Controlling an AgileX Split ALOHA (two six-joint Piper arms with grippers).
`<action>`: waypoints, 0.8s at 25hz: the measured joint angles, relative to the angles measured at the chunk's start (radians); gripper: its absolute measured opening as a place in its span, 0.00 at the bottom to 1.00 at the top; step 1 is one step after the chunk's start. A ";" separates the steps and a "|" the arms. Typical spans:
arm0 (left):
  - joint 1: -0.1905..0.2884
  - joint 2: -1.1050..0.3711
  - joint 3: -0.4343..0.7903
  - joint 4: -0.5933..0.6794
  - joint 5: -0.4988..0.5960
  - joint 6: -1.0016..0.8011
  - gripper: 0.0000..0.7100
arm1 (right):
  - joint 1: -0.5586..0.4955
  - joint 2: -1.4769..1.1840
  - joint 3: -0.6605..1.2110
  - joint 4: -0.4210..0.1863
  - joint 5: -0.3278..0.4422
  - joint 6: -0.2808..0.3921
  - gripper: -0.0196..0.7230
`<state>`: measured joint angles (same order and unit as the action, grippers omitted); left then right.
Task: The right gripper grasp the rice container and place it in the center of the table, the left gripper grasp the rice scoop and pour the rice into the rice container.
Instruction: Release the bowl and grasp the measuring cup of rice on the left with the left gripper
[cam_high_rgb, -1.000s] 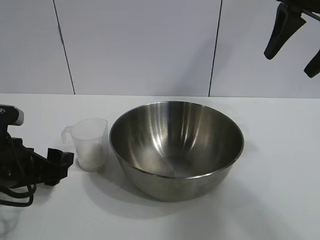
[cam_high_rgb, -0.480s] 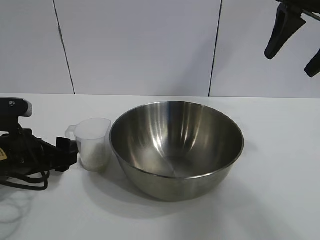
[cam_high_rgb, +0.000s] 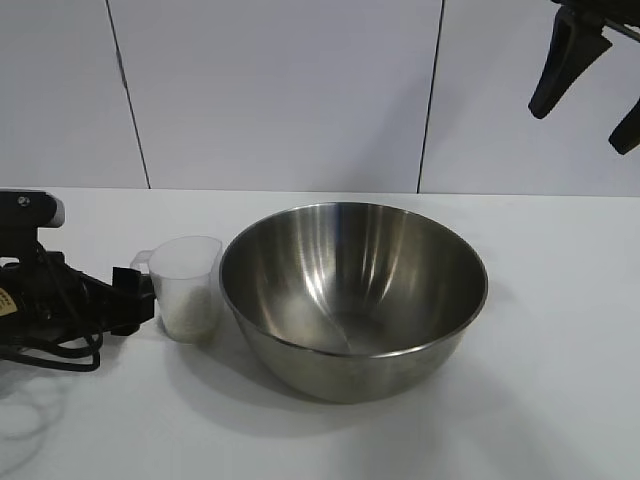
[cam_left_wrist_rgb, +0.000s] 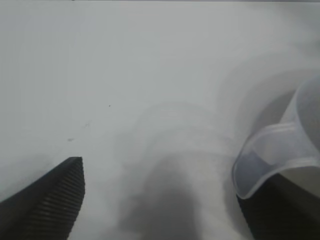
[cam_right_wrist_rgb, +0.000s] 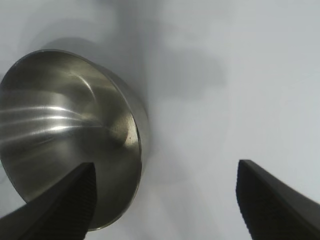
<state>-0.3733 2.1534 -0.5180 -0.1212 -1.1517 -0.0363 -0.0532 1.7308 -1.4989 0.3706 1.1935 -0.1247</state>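
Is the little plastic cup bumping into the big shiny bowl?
Cannot tell. In the exterior view the rice scoop sits right beside the rice container; their edges meet in the picture, with no clear gap or contact.

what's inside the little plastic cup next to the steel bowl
Whitish rice fills the lower part of the cup, seen through its translucent wall. The cup's floor is hidden under the grains. The bowl beside it looks empty.

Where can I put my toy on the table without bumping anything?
Bare table lies right of the rice container and in front of it. The left is crowded: the rice scoop stands close beside the bowl, with the open left gripper at its handle.
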 joint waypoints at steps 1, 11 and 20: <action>0.000 -0.004 0.000 0.000 0.000 0.000 0.84 | 0.000 0.000 0.000 0.000 0.000 0.000 0.75; 0.000 -0.037 0.000 0.004 0.000 -0.002 0.23 | 0.000 0.000 0.000 0.000 0.000 0.000 0.75; 0.000 -0.037 0.001 0.022 0.000 0.000 0.01 | 0.000 0.000 0.000 0.000 -0.004 0.000 0.75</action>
<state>-0.3733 2.1168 -0.5169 -0.0990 -1.1517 -0.0365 -0.0532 1.7308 -1.4989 0.3704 1.1891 -0.1247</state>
